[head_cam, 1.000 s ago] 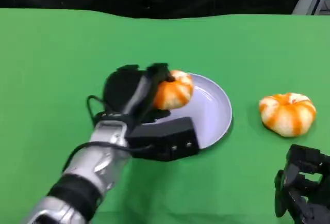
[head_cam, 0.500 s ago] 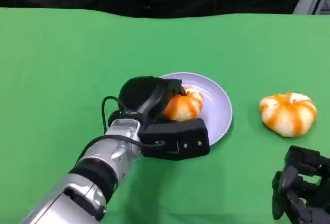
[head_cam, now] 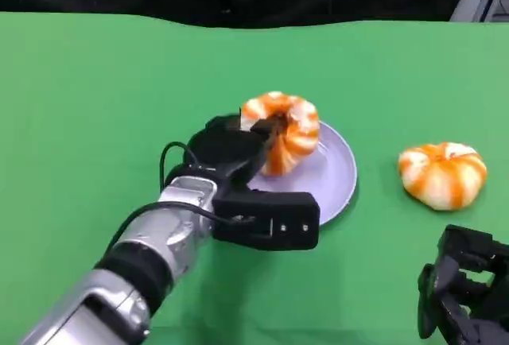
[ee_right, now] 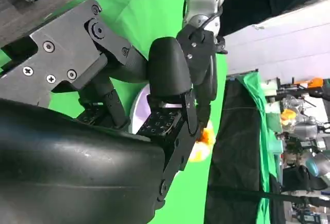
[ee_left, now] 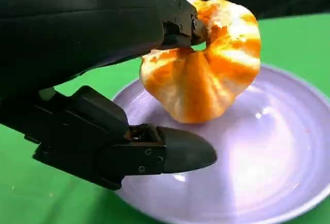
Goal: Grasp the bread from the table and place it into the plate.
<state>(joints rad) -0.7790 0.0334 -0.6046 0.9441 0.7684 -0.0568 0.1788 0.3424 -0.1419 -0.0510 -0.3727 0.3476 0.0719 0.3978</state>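
My left hand [head_cam: 231,150] has an orange-and-white bread roll [head_cam: 286,126] on one finger over the far side of the lavender plate [head_cam: 334,178]. In the left wrist view the fingers [ee_left: 175,22] are spread wide and only the upper one is caught in the roll [ee_left: 206,79], which stands tipped on its edge. Its lower end is at the plate's surface [ee_left: 268,172]; I cannot tell whether it touches. My right hand [head_cam: 465,293] sits low at the near right with its fingers curled in and nothing in them. In the right wrist view that hand [ee_right: 154,95] hides most of the table.
A second orange-and-white roll [head_cam: 443,174] lies on the green cloth to the right of the plate, a little beyond my right hand. Black curtain runs along the table's far edge. Green cloth stretches to the left and far side.
The left hand has lifted the roll from lying low in the plate and tipped it onto its edge over the far side. The right hand stays where it was.
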